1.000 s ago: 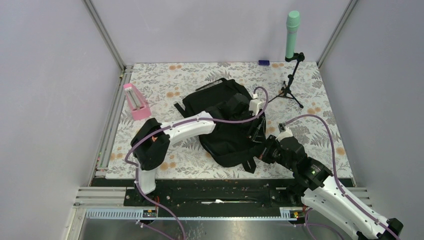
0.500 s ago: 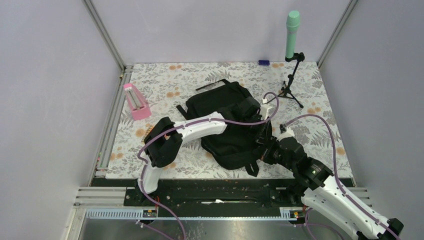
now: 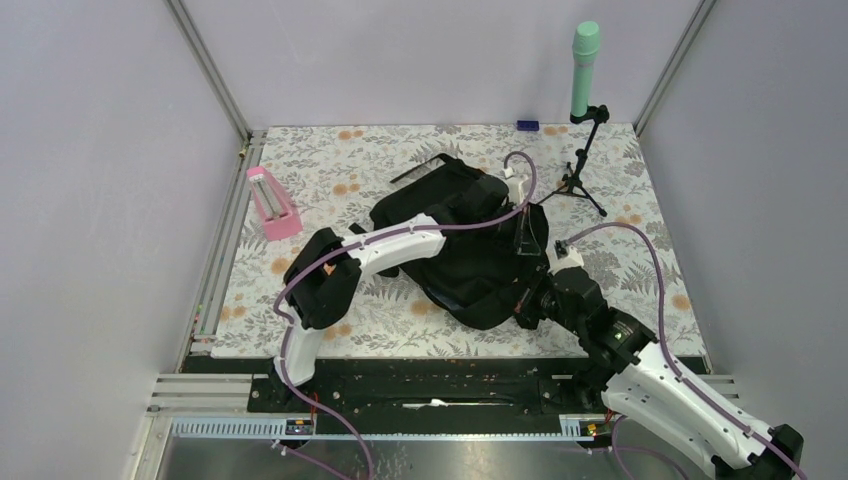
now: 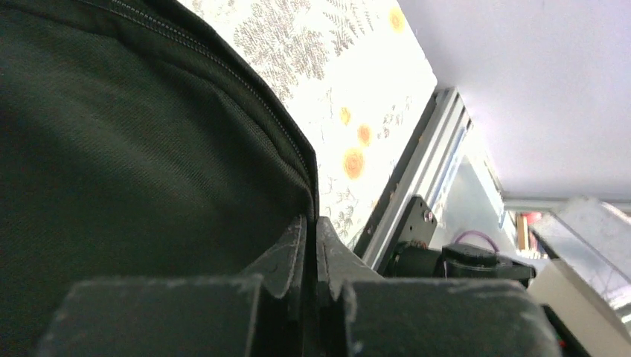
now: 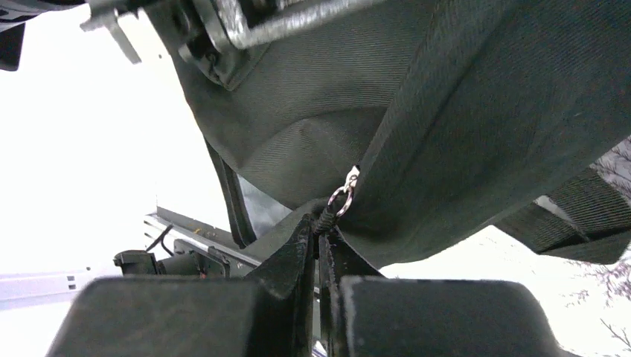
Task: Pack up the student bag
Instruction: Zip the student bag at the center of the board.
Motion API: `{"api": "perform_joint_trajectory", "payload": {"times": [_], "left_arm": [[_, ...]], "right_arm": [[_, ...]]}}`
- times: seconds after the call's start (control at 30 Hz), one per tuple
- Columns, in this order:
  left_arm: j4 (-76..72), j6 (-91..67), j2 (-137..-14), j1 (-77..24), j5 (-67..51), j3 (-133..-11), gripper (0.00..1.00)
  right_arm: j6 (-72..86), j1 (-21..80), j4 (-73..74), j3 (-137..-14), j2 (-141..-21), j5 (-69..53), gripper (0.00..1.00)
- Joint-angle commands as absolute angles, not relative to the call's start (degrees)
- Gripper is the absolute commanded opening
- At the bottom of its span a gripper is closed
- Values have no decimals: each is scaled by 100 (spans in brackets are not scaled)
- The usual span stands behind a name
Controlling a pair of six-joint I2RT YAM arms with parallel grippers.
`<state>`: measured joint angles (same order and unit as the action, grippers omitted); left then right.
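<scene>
Student bag [image 3: 450,270] lies crumpled on the flowered table cover [image 3: 320,165], a black lump with both of your grippers at the same end of it. Your left gripper [image 4: 311,227] is clenched. In the left wrist view its fingers [image 4: 286,249] meet with hardly a gap, and the zipped rim of the bag runs straight down into them, so the pinch is on that fabric edge. On one side of those jaws dark cloth fills the view. On the other side, past the rim, you see the table cover and a metal rail.

Your right gripper [image 5: 321,227] is clamped too, on the zip pull [image 5: 340,199]. A small silver ring sits just above the fingertips, its dark cord vanishes between them, and the bag's cloth hangs stretched over the jaws.

From above, the two grippers stand near each other, the left one just beyond the right one, with the bulk of the bag off to their left. Beyond the left jaws, well apart, stand a green cylinder on a black tripod [image 3: 584,70] and a small blue item [image 3: 527,125]. A pink holder [image 3: 272,205] stands far across the bag.
</scene>
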<state>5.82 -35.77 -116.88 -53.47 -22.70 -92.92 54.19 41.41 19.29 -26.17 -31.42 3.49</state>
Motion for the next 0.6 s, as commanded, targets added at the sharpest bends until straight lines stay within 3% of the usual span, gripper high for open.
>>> {"api": "perform_joint_trajectory", "payload": {"times": [0.0,0.57], "left_arm": [[-1151,-3765,-11790,-4816,-904,-9773,0],[-1670,-3909,-11859,-3953,518,-10408,0]], "right_arm": [[5643,4425,1027,-2783,-3271,-600,0],[5796,5449,-197,-3082,-4549,-331,0]]}}
